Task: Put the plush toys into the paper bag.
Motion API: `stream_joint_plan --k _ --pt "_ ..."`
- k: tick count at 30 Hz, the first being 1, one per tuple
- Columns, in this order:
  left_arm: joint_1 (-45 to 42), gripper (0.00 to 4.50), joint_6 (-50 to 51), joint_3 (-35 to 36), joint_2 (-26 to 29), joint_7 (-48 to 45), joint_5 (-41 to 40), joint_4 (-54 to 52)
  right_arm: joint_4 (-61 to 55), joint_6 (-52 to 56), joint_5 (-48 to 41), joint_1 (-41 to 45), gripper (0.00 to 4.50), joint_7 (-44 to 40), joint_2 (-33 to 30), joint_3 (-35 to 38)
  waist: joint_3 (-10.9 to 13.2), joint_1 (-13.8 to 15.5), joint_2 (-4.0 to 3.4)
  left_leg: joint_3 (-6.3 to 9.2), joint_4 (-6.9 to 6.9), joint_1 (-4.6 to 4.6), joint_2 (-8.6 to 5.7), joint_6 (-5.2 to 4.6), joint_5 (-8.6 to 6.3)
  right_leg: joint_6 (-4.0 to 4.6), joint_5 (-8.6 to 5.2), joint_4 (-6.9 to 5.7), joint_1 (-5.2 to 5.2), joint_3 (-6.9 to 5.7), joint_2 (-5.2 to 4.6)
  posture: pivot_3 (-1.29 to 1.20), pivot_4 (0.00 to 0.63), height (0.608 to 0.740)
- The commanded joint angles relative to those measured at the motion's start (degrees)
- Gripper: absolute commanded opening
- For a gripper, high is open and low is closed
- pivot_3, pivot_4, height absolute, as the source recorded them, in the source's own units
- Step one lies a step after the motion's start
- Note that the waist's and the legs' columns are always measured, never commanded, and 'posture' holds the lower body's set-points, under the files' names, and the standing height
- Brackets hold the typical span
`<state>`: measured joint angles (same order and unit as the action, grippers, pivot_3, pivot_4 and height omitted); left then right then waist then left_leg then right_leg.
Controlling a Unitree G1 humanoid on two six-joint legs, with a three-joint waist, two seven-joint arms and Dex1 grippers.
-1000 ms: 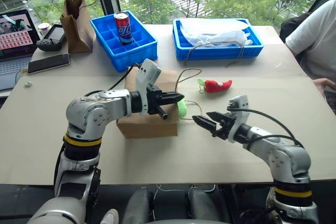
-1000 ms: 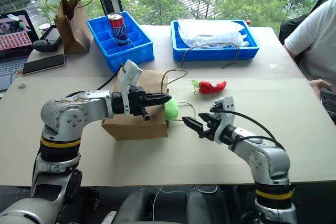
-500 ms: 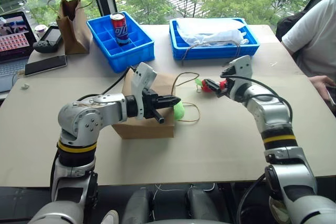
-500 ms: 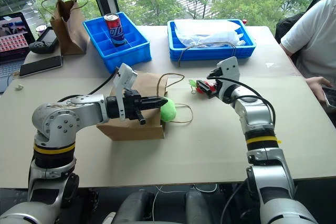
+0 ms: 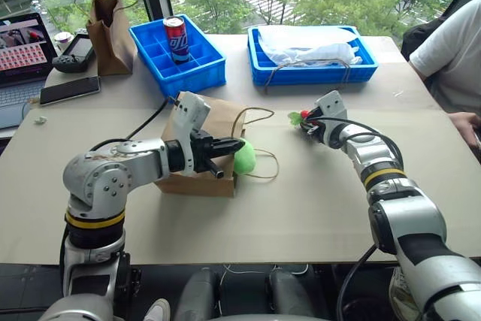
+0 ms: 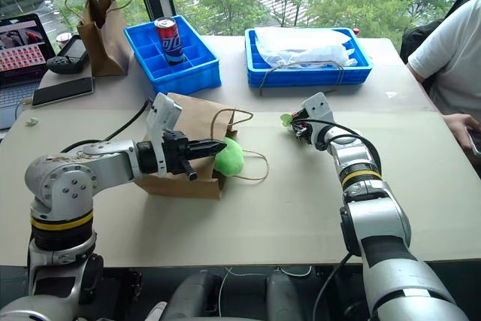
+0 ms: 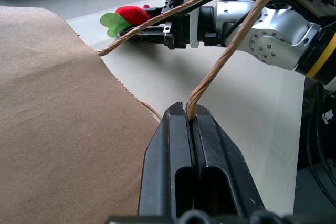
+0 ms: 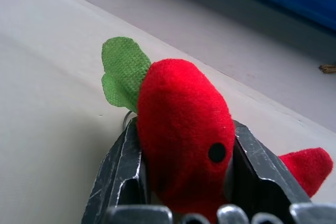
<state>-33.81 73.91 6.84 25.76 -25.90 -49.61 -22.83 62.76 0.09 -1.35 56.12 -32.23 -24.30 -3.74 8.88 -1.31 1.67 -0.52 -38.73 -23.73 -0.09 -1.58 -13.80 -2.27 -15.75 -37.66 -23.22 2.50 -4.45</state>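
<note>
Reaching forward since a second ago, right hand (image 8: 181, 203) now clamps the red chili (image 8: 184, 129); left hand (image 7: 192, 116) pinches the bag's twine handle (image 7: 220, 61).

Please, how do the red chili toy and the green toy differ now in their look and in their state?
The red chili toy is long, red, with a green stem; the green toy is round and all bright green. The red chili toy sits gripped in the right pincer out on the table; the green toy lies ungripped at the mouth of the paper bag. Both are small soft toys.
</note>
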Motion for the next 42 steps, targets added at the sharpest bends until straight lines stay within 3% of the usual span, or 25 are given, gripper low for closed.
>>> stream_joint_plan --k 1,3,5,10,17,25,26,32,37,42 --pt "-0.61 0.0 0.21 0.67 -0.29 0.87 -1.54 -2.11 -16.33 3.18 -5.0 -4.59 0.45 -11.05 0.56 0.27 0.0 -0.09 0.0 0.0 0.0 0.01 0.0 0.0 0.0 0.0 0.0 -0.02 0.0 0.0 0.0 0.0 0.15 0.74" --pt "-0.98 0.0 0.26 0.51 -0.68 1.22 -1.79 -1.95 -32.13 10.59 -8.47 -11.06 0.08 -17.37 0.88 -2.72 0.0 -0.13 -0.01 0.06 0.0 0.0 0.02 0.0 0.0 0.0 0.0 -0.08 -0.01 -0.02 0.02 0.0 0.15 0.74" --pt "-1.34 0.0 0.21 0.33 -0.98 1.47 -1.89 -1.7 -44.73 16.75 -9.66 -16.46 0.07 -18.97 1.39 -5.72 0.0 -0.16 -0.01 0.13 0.07 -0.02 0.03 0.01 0.0 -0.01 0.0 -0.35 -0.02 -0.05 0.02 0.0 0.15 0.74" --pt "-1.61 0.0 0.3 0.34 -1.85 2.15 -3.13 -1.52 -59.46 20.6 -9.32 -22.94 0.07 -19.1 5.3 -12.2 0.01 -0.19 -0.02 0.2 0.02 -0.02 0.02 0.04 -0.02 -0.01 0.0 -0.35 -0.06 -0.07 0.02 0.0 0.15 0.74" --pt "-1.61 0.0 0.34 -0.06 -2.28 3.28 -4.01 -1.71 -59.0 12.45 -6.08 -21.87 0.07 -19.06 12.36 -18.85 0.01 0.12 -0.03 0.23 -0.04 0.19 -0.01 0.16 0.07 0.04 0.03 -0.36 -0.04 -0.08 0.05 0.0 0.15 0.74" --pt "-1.38 0.0 0.11 -0.02 -2.27 4.05 -4.34 -2.18 -49.9 5.91 -8.3 -20.52 0.07 -21.33 19.72 -17.6 0.01 0.15 -0.03 0.26 -0.01 0.22 -0.02 0.18 0.09 0.07 0.05 -0.36 -0.03 -0.1 0.05 0.0 0.15 0.74" --pt "-1.29 0.0 0.11 -0.02 -2.28 4.18 -4.44 -2.31 -48.61 5.77 -7.88 -19.97 0.87 -20.69 20.04 -17.1 0.02 0.14 -0.03 0.26 -0.01 0.22 -0.01 0.18 0.09 0.07 0.05 -0.36 -0.04 -0.1 0.05 0.0 0.15 0.74" --pt "-0.57 0.0 0.12 0.1 -1.93 4.56 -4.59 -2.8 -48.34 5.78 -7.21 -19.57 2.77 -20.6 17.3 -15.44 0.02 0.32 -0.04 0.28 0.0 0.22 -0.03 0.19 0.09 0.07 0.05 -0.36 -0.04 -0.11 0.04 0.0 0.15 0.74" --pt "-0.09 0.0 -0.72 -0.62 -1.09 3.9 -3.64 -2.28 -55.19 9.44 -6.98 -22.64 4.43 -18.84 11.56 -12.78 0.02 0.37 -0.04 0.28 0.02 0.2 -0.02 0.19 0.09 0.07 0.05 -0.34 -0.05 -0.11 0.03 0.0 0.15 0.74" --pt "-0.14 0.0 -1.76 -2.19 -0.48 2.57 -2.48 -1.43 -64.35 16.43 -9.02 -27.92 4.43 -17.85 4.56 -8.95 0.02 0.5 -0.03 0.28 0.03 0.16 -0.03 0.18 0.09 0.07 0.05 -0.3 -0.05 -0.09 0.02 0.0 0.15 0.74"
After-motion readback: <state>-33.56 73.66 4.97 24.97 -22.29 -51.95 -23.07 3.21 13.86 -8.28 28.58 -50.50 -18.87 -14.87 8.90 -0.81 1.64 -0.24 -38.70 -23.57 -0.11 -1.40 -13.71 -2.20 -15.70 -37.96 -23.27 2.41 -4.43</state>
